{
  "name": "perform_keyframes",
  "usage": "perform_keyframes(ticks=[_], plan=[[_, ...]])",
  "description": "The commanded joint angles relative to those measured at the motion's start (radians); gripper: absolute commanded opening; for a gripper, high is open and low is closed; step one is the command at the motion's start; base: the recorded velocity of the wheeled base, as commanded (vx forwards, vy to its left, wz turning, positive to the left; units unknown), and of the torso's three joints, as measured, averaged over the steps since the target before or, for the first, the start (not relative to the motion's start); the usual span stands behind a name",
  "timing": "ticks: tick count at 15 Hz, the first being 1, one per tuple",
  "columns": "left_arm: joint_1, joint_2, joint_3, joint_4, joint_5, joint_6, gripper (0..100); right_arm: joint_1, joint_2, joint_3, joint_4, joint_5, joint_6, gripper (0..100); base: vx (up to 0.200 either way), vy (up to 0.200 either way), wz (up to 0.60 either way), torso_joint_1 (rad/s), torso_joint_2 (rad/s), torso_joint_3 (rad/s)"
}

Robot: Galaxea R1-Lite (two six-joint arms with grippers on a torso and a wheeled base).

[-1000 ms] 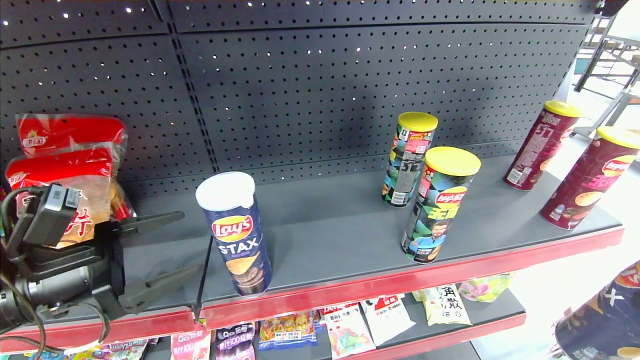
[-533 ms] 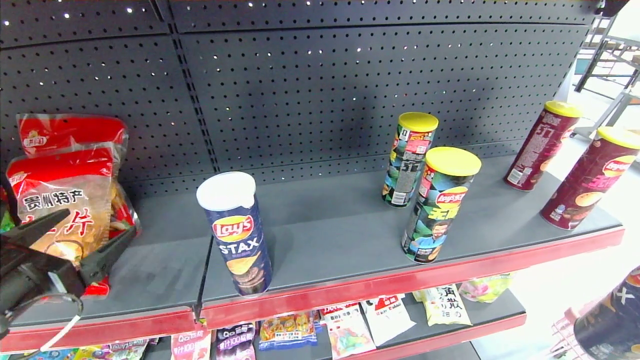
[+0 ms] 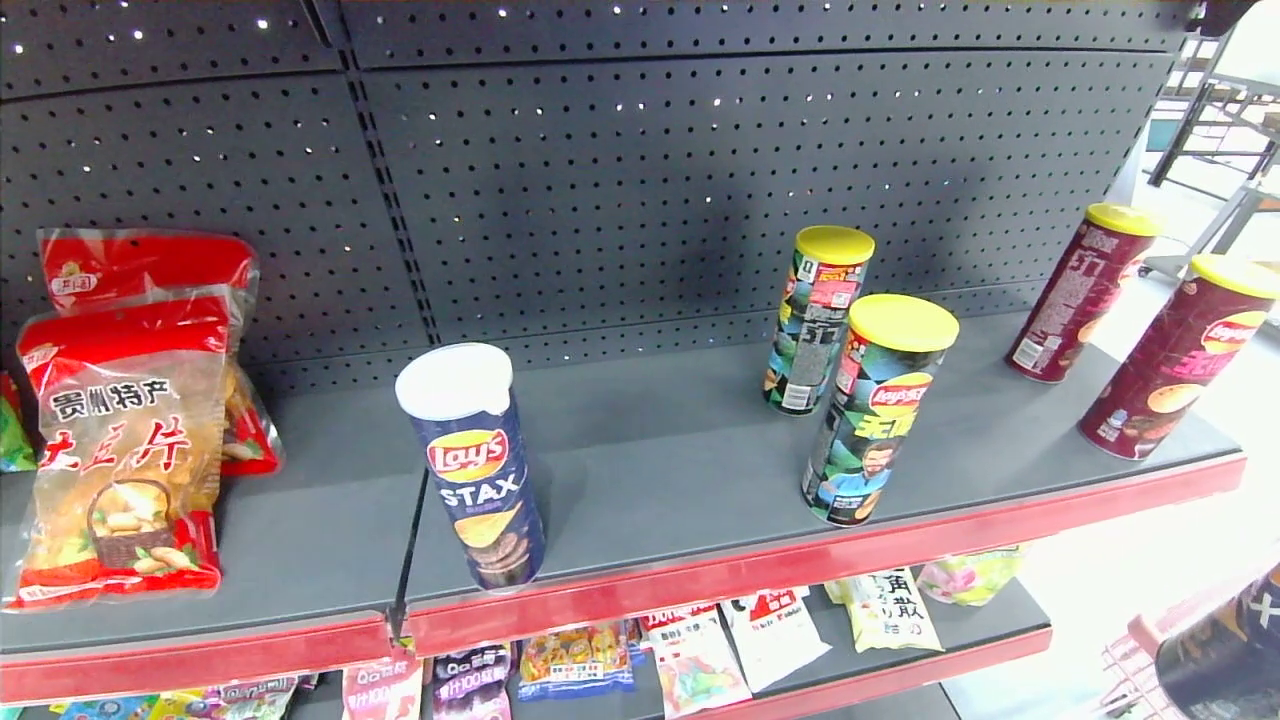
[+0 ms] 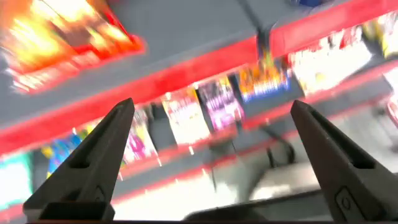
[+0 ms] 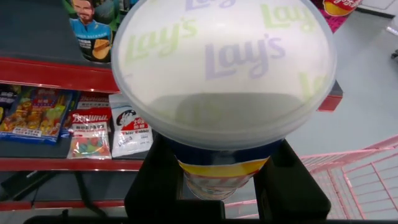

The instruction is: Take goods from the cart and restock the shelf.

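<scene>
A navy chip can with a white lid [image 3: 470,465] stands near the front edge of the grey shelf [image 3: 650,470]. In the left wrist view my left gripper [image 4: 212,104] is open and holds nothing, in front of the shelf's red edge [image 4: 155,78], pointing toward the lower shelves. My right gripper [image 5: 225,179] is shut on a second navy chip can [image 5: 224,68], whose white lid faces the camera. That held can [image 3: 1225,650] shows at the head view's lower right, below shelf height, over the pink cart [image 3: 1135,665].
Two yellow-lidded green cans [image 3: 880,405] stand mid-right on the shelf and two maroon cans [image 3: 1175,355] at its right end. Red snack bags [image 3: 120,440] lean at the left. Free shelf room lies between the navy can and the green cans. Small packets [image 3: 700,655] fill the lower shelf.
My left gripper has drawn back from the shelf, leftward and down, out of the head view, uncovering the snack bags. The held can at lower right has stayed at about the same height.
</scene>
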Motion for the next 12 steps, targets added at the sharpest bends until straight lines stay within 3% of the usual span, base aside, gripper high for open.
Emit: perform_keyframes(ticks=[1,6,9,10,12], plan=[[-0.004,-0.108,-0.017,-0.011,0.000,0.010,100,0.002,0.003,-0.002,-0.004,0.008,-0.001,0,0.000,0.000,0.00,0.000,0.00,0.000],[-0.004,-0.101,-0.007,-0.014,0.000,0.025,100,0.002,0.011,-0.007,-0.005,0.006,-0.003,0,0.000,0.000,0.00,0.000,0.00,0.000],[-0.004,-0.103,-0.001,-0.014,0.000,0.040,100,0.002,0.011,-0.008,-0.005,0.003,-0.003,0,-0.200,0.000,0.00,0.012,0.00,-0.001],[-0.004,-0.103,-0.001,-0.014,0.000,0.040,100,0.002,0.011,-0.008,-0.005,0.003,-0.003,0,0.000,0.000,0.00,0.000,0.00,0.000],[-0.004,-0.114,0.005,-0.015,-0.001,0.074,100,-0.001,0.011,-0.008,-0.005,0.000,-0.003,0,0.000,0.000,0.00,0.000,0.00,0.000]])
